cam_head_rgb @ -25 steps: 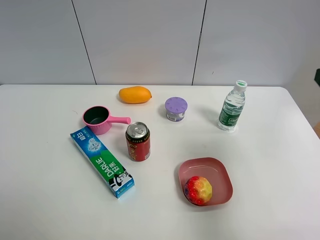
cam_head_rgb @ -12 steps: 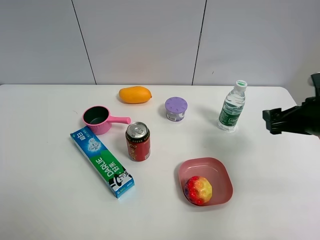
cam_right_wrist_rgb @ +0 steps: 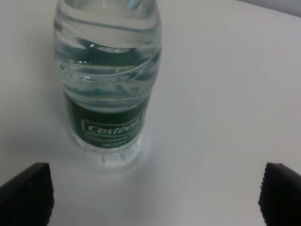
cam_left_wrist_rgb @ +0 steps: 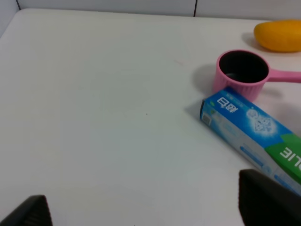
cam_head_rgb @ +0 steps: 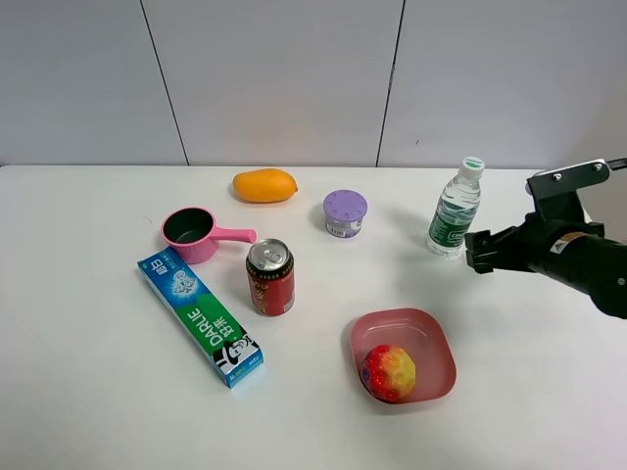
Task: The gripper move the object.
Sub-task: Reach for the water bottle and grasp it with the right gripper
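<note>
**Moved in from the right edge, nearly there**

Got the right gripper [cam_head_rgb: 477, 252] spread wide, empty, just short of the water bottle [cam_head_rgb: 455, 211], upright near the worktop's [cam_head_rgb: 549, 392] far right corner. Better straddle it low, centre up, squeeze gently.

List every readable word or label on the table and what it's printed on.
"DARLIE": on the toothpaste box; the other characters on it are too small to read.
"C'estbon": on the green label of the water bottle; the line beneath is blurred.
Print on the red can: too small to read.
</note>
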